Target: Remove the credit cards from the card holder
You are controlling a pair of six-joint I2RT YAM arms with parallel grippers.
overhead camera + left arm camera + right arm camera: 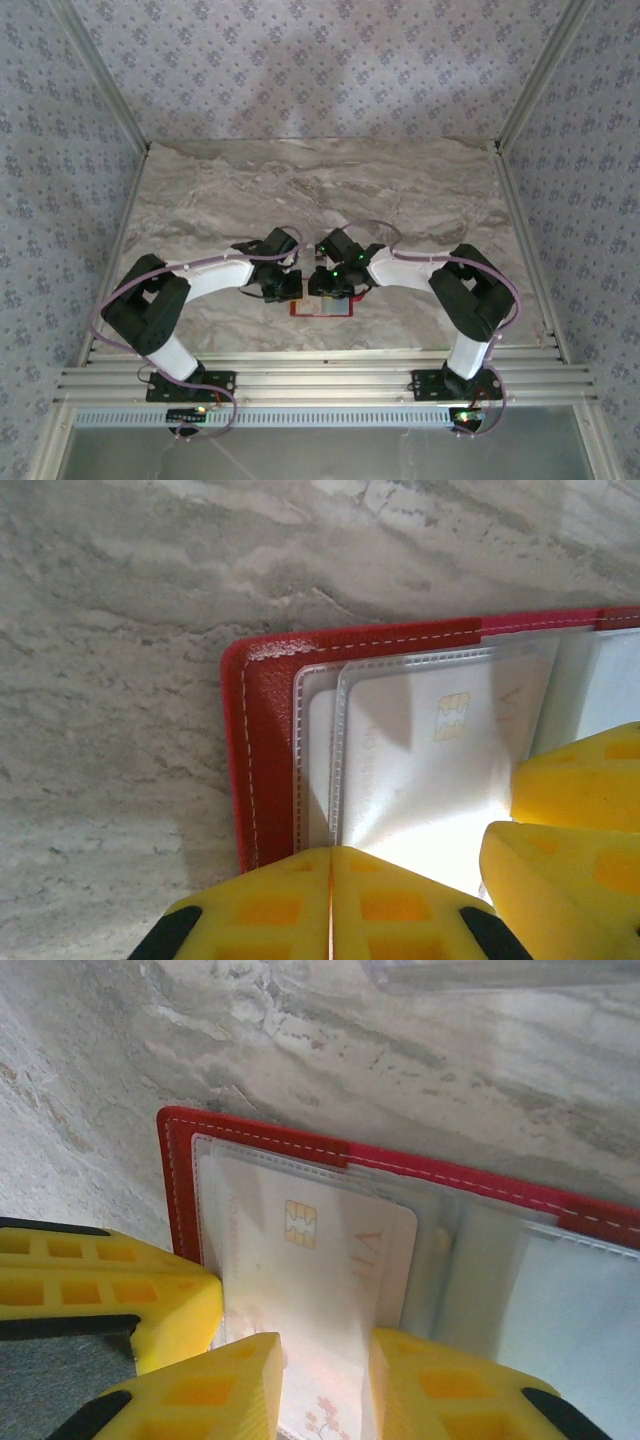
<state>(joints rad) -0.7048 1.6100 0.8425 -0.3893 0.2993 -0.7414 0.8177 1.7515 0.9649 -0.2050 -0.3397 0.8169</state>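
The red card holder [322,308] lies open on the marble near the front edge, between both grippers. In the left wrist view its red border [262,740] frames clear sleeves with a white chip credit card [420,760] and another pale card [318,770] behind it. My left gripper [330,852] is shut, pinching the sleeve edge at the holder's left side. My right gripper [325,1380] stands open, its yellow fingers [450,1390] resting on the chip card [300,1280], which shows in the gap between them. The holder's stitched corner [180,1180] sits beside the left gripper's finger [110,1300].
The marble table [320,190] stretches away behind the arms, bounded by patterned walls. An aluminium rail [320,385] runs along the near edge. A faint clear plastic edge [480,972] lies at the top of the right wrist view.
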